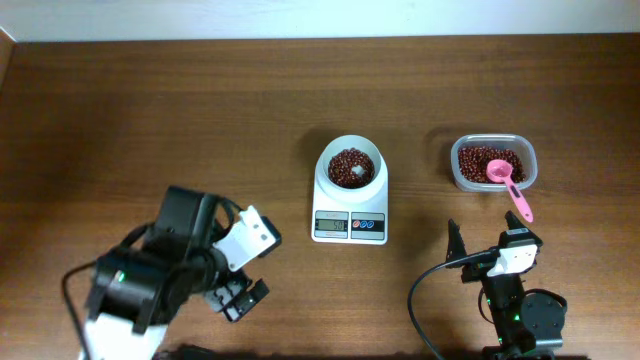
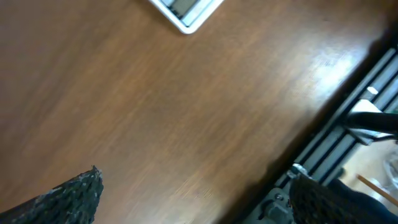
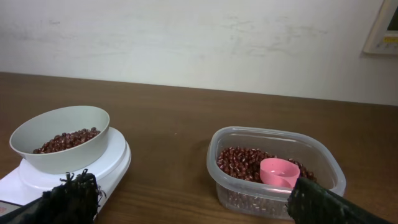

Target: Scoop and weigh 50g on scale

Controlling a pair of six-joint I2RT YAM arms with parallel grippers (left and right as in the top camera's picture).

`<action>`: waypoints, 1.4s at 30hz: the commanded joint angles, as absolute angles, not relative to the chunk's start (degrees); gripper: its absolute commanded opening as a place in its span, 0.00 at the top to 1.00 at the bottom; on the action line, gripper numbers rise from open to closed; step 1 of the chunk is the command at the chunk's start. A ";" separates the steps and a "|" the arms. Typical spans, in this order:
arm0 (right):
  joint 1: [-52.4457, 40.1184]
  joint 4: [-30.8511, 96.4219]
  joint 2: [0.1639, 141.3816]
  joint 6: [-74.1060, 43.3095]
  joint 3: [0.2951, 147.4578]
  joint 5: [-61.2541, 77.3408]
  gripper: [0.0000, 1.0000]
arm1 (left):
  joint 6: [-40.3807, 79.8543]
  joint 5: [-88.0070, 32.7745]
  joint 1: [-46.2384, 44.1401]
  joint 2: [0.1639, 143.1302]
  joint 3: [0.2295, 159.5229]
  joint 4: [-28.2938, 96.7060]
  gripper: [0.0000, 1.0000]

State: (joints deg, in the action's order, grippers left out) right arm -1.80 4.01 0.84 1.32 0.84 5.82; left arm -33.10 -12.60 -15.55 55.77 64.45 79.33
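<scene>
My jaws stood wide open on both arms, and they held nothing. My left gripper (image 1: pixel 247 268) hung high over the brown table (image 1: pixel 150 100) at the near left. My right gripper (image 1: pixel 487 245) hung at the near right.

The scale (image 1: pixel 350 205) sat in the middle of the table. Its little screen and its red and blue buttons faced me. A round white bowl (image 1: pixel 352 165) stood on it, with red beans (image 1: pixel 350 164) inside.

From my left gripper the scale lay at about 2 o'clock, well apart. My left wrist camera saw only one white corner of it (image 2: pixel 186 12), far up past my open gripper (image 2: pixel 196 193). Only bare wood lay between them.

From my right gripper the scale lay at about 10 o'clock. My right wrist camera saw it low on the left (image 3: pixel 93 165), with the bowl (image 3: pixel 62 140) just past my left finger. That gripper (image 3: pixel 193 193) did not touch it.

A clear tub (image 1: pixel 455 160) of more beans sat at 12 o'clock from my right gripper. It was to the right of the scale, and the two did not touch. A pink scoop (image 1: pixel 510 190) lay with its cup in the beans. Its handle stuck out over the tub's rim toward 5 o'clock, ending near my right gripper. Behind the tub (image 3: pixel 273 134) and the scoop (image 3: pixel 280 171) was a pale wall (image 3: pixel 186 43).
</scene>
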 commanded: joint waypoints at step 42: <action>-1.58 4.05 0.25 1.26 0.32 5.50 0.01 | -8.19 5.93 -15.22 24.73 51.96 51.70 0.01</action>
